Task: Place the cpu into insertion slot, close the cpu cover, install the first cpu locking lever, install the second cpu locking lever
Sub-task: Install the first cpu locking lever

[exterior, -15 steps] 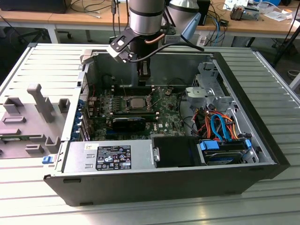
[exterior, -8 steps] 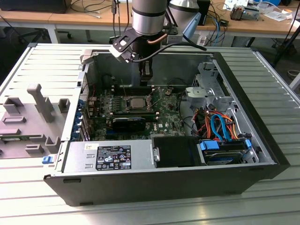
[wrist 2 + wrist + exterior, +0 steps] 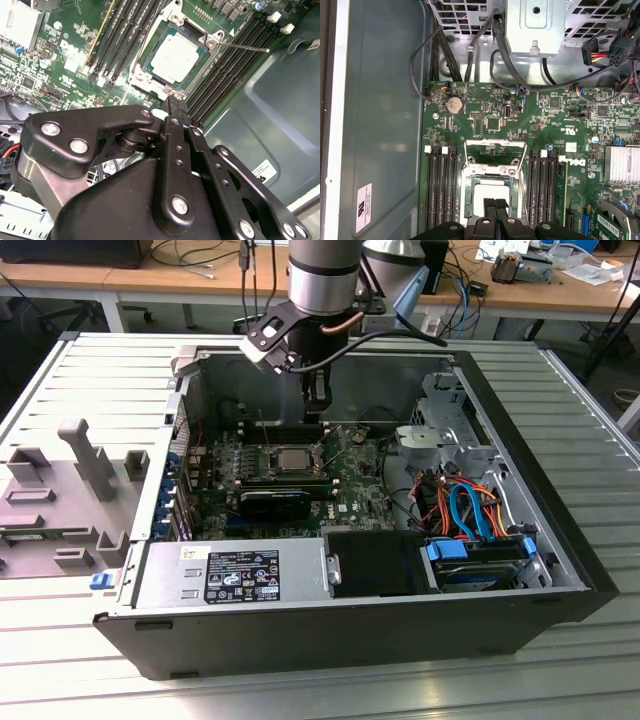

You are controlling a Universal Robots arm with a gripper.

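Note:
The cpu (image 3: pixel 177 52) lies flat in the insertion slot (image 3: pixel 146 79) on the green board, its silver top showing with a thin green border around it. In the exterior view the cpu (image 3: pixel 291 457) sits mid-board inside the open computer case. The cpu cover (image 3: pixel 495 143) stands raised at the right side of the cpu (image 3: pixel 492 192), not down over the chip. A thin locking lever (image 3: pixel 245 46) sticks out sideways from the socket corner. My gripper (image 3: pixel 495 204) hovers just above the near edge of the socket, fingers together and holding nothing; it also shows as the gripper (image 3: pixel 316 400) and the gripper (image 3: pixel 174 102).
Black memory slots (image 3: pixel 440 185) flank the socket on both sides. A metal drive cage (image 3: pixel 440 430) with orange and blue cables (image 3: pixel 465 505) lies at the exterior view's right. The power supply (image 3: pixel 225 575) fills the near case wall. A grey fixture (image 3: pixel 70 490) lies outside.

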